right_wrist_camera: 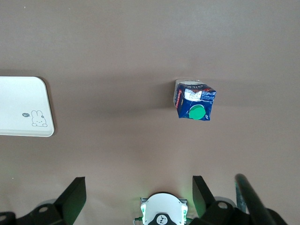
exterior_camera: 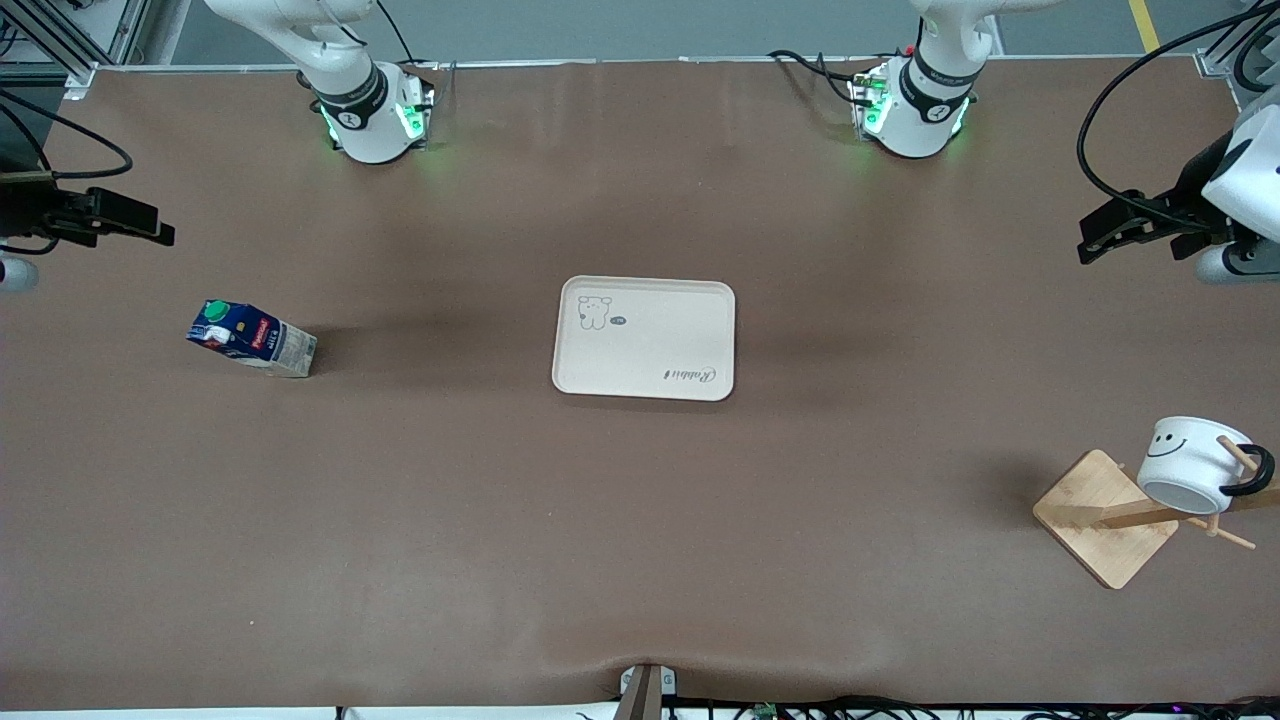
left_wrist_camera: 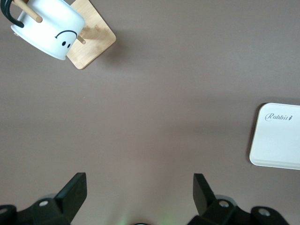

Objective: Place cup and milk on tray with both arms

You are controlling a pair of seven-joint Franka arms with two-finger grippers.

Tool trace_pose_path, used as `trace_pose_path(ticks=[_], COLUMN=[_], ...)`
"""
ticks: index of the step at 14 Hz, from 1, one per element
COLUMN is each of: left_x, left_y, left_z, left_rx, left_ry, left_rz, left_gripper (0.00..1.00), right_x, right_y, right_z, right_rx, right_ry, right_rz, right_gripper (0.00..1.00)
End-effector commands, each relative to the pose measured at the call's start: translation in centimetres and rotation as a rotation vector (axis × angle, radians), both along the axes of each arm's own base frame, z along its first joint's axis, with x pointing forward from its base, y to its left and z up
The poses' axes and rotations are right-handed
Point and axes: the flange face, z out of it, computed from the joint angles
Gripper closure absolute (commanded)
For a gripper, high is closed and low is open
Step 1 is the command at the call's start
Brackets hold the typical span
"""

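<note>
The cream tray (exterior_camera: 645, 340) lies flat at the middle of the table; its edge also shows in both wrist views (left_wrist_camera: 276, 136) (right_wrist_camera: 23, 108). The milk (exterior_camera: 250, 338) stands toward the right arm's end, dark blue with a green cap (right_wrist_camera: 194, 101). The cup (exterior_camera: 1195, 465), white with a smiley face, hangs by its black handle on a wooden peg at the left arm's end (left_wrist_camera: 49, 28). My left gripper (exterior_camera: 1095, 240) (left_wrist_camera: 139, 187) hovers open and empty over bare table. My right gripper (exterior_camera: 150, 225) (right_wrist_camera: 139, 190) is also open and empty, over bare table at its own end.
A wooden rack with a square base (exterior_camera: 1105, 518) (left_wrist_camera: 91, 40) and slanted pegs carries the cup near the table's edge. Both arm bases glow green along the table's edge farthest from the front camera; the right one (right_wrist_camera: 161, 211) shows under its wrist. Brown tabletop (exterior_camera: 640, 520) lies between the things.
</note>
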Motion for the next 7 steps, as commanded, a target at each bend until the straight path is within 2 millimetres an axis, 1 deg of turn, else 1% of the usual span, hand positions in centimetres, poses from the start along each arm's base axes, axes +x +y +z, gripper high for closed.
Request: trace_pose_path(ticks=[1, 4, 5, 7], left_x=[-0.1, 0.1, 0.2, 0.2], left_y=[0.2, 0.9, 1.0, 1.5], left_z=[0.6, 0.4, 0.3, 0.1], left_rx=[0.021, 0.024, 0.053, 0.083], left_ry=[0.000, 0.003, 0.002, 0.006], left_rz=[-0.003, 0.017, 0.011, 0.019], left_gripper=[0.00, 0.00, 0.00, 0.00], right_x=[-0.1, -0.1, -0.1, -0.1], right_y=[0.0, 0.1, -0.2, 0.1], right_z=[0.1, 0.0, 0.0, 0.0], right_rx=[-0.005, -0.004, -0.004, -0.004], right_ry=[-0.002, 0.001, 0.002, 0.001], right_rz=[-0.011, -0.010, -0.014, -0.010], right_gripper=[0.00, 0.00, 0.00, 0.00])
